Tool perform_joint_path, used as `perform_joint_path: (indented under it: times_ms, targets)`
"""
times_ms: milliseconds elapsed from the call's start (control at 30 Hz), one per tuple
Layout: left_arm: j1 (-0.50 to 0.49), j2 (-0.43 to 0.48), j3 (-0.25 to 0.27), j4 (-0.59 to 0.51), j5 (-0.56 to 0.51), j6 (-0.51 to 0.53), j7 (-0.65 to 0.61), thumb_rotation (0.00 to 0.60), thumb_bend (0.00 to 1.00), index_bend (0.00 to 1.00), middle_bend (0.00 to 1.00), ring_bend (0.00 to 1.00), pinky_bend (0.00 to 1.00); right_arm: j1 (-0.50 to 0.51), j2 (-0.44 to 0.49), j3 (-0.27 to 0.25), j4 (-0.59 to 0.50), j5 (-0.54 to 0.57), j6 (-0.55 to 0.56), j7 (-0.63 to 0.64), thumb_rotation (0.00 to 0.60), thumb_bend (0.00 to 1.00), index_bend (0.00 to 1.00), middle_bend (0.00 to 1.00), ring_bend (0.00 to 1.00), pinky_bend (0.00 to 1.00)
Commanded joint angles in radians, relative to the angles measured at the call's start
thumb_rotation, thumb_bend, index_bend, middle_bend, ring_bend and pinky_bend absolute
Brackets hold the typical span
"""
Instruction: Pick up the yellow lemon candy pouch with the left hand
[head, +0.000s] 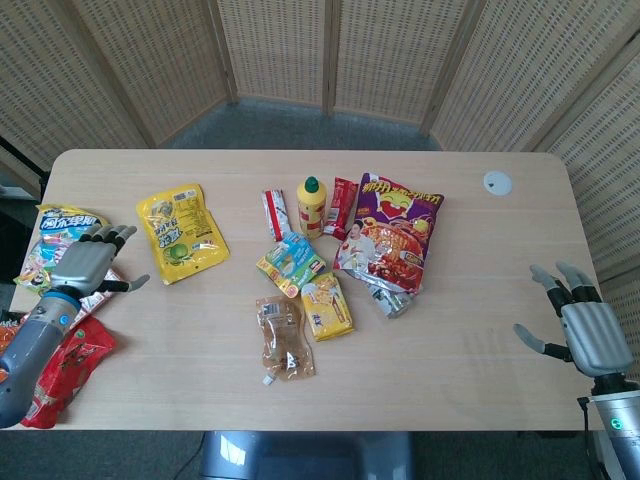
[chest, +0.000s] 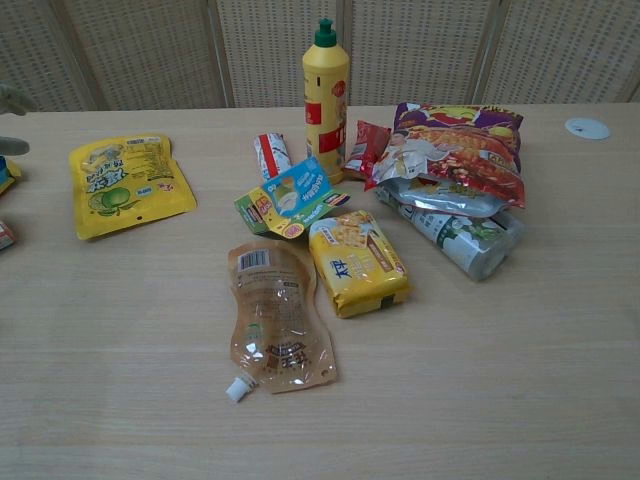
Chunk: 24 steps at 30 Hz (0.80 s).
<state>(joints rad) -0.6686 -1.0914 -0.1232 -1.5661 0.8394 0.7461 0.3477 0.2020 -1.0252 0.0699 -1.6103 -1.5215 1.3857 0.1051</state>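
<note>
We saw the yellow pouch (head: 181, 232) flat on the surface (head: 450, 330), our left hand (head: 88, 262) just beside it, fingers spread, empty, barely visible at the chest view's edge; right hand (head: 585, 327) spread too.

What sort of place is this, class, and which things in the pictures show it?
Probably an indoor robot test or demonstration area, not a home: a plain wooden table ringed by woven folding screens, snack packets laid out on it, and a robot left hand and right hand at its ends.
</note>
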Motion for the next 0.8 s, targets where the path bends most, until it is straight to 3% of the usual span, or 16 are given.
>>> perform_joint_path:
  times_ms: [33, 167, 267, 800]
  targets:
    - [-0.075, -0.074, -0.002, 0.087, -0.083, -0.074, 0.032, 0.113, 0.27, 0.0, 0.0, 0.0, 0.0, -0.007, 0.007, 0.001, -0.005, 0.013, 0.001, -0.007, 0.042, 0.26, 0.08, 0.25, 0.0, 0.0]
    - [-0.134, -0.14, 0.011, 0.174, -0.137, -0.136, 0.041, 0.03, 0.28, 0.0, 0.0, 0.0, 0.0, -0.017, 0.019, 0.004, -0.017, 0.034, 0.004, -0.02, 0.04, 0.26, 0.08, 0.25, 0.0, 0.0]
    - [-0.174, -0.188, 0.03, 0.232, -0.18, -0.178, 0.05, 0.001, 0.27, 0.0, 0.0, 0.0, 0.0, -0.022, 0.024, 0.006, -0.025, 0.045, 0.005, -0.024, 0.039, 0.26, 0.08, 0.25, 0.0, 0.0]
    - [-0.255, -0.347, 0.105, 0.411, -0.247, -0.286, -0.01, 0.0, 0.25, 0.0, 0.0, 0.0, 0.0, -0.042, 0.036, 0.016, -0.037, 0.078, 0.013, -0.034, 0.039, 0.26, 0.08, 0.25, 0.0, 0.0]
